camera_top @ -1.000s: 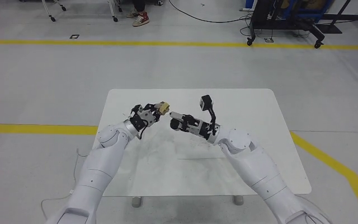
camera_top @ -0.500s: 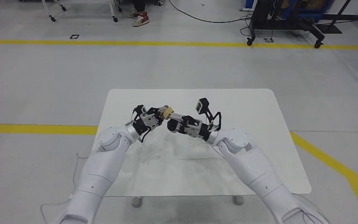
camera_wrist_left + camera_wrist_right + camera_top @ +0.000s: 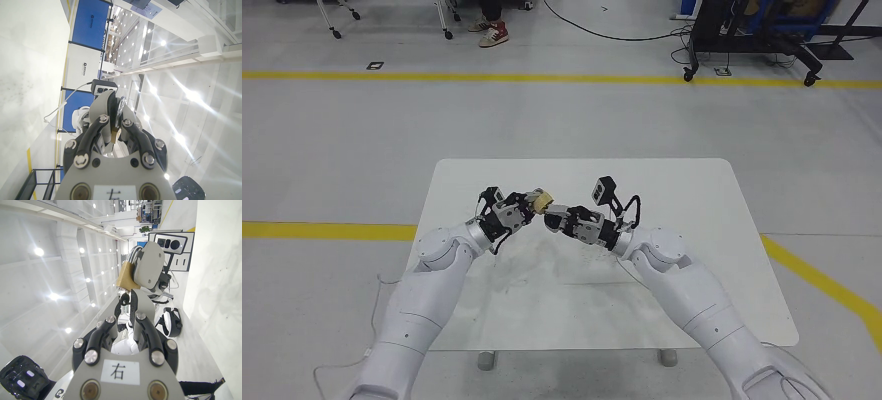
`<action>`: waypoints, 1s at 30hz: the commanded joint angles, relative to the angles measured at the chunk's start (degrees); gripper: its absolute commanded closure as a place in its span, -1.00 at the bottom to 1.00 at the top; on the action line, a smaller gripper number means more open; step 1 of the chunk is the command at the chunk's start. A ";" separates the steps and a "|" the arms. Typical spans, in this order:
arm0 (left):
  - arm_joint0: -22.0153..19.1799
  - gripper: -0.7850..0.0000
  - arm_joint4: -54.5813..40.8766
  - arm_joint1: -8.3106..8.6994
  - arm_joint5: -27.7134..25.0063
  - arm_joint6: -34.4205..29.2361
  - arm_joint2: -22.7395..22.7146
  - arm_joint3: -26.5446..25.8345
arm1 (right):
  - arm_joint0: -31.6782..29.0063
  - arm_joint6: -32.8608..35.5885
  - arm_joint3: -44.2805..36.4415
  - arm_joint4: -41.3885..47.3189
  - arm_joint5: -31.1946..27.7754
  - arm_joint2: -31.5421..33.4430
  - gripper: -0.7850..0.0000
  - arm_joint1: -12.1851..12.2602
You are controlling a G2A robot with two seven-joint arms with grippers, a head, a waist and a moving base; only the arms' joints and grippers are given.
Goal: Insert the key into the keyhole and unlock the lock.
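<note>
1. The lock point(image 3: 126, 277) is a brass padlock, held in the air. The white table point(image 3: 682, 200) lies below the lock, its far edge nearer the lock than its near edge.
2. The left gripper point(image 3: 117, 109) is clamped on the lock. One grey finger point(image 3: 149, 265) lies flat over one face of the brass body and over part of the steel shackle point(image 3: 133, 254). The body juts out sideways from between the fingers.
3. Orientation of the lock: the shackle is towards the left fingertips, and the underside of the body faces the right gripper point(image 3: 127, 301).
4. The key point(image 3: 124, 299) is black-headed and sits directly at the underside of the lock. Its blade meets the brass. How deep it sits cannot be told.
5. The right gripper is drawn narrow, closing on the key's black head. It is just beside the lock, on the side away from the left gripper.
6. The shackle is partly hidden by the grey finger. Whether it is latched or sprung cannot be told.
7. In the top view the two arms converge on the lock from opposite sides, both grippers level with it and clear of the table.
</note>
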 commanded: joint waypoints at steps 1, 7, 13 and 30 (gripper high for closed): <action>-0.05 1.00 0.35 0.04 -0.04 0.02 0.07 -0.02 | 0.02 -0.15 0.12 0.19 -0.25 0.10 0.78 -0.08; -0.16 1.00 1.29 0.10 -1.06 -0.31 0.29 -0.17 | 0.15 -0.29 0.61 0.40 -0.02 0.05 1.00 -0.30; -0.34 1.00 3.43 0.23 -2.51 -0.83 0.75 -0.49 | 0.30 -0.73 1.25 1.74 0.10 0.35 1.00 -0.58; 2.54 1.00 13.01 0.71 -14.47 7.17 0.30 -5.07 | -0.89 4.66 5.55 24.37 2.93 2.28 1.00 -2.77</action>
